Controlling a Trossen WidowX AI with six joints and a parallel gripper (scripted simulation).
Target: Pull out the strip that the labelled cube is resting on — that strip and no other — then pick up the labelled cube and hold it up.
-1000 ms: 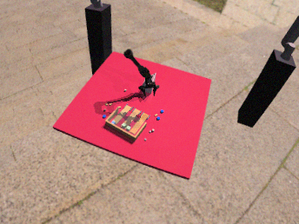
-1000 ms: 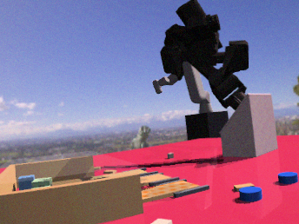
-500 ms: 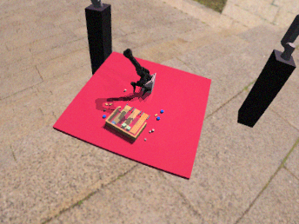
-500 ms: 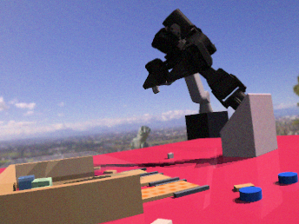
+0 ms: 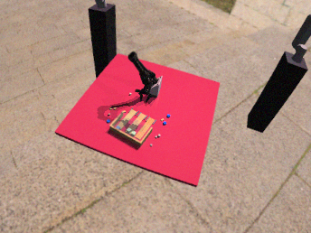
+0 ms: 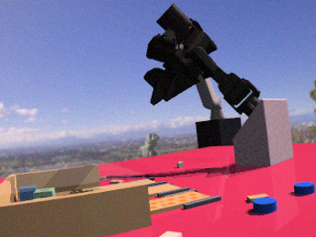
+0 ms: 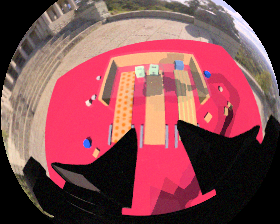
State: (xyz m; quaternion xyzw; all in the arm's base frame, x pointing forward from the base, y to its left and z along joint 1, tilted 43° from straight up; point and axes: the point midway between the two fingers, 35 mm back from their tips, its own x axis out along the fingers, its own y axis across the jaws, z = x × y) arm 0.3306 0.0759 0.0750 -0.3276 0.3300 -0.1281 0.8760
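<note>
Wrist view: tray (image 7: 108, 81) holds strips, three cubes; gripper (image 7: 159, 160) half-open, empty.
</note>
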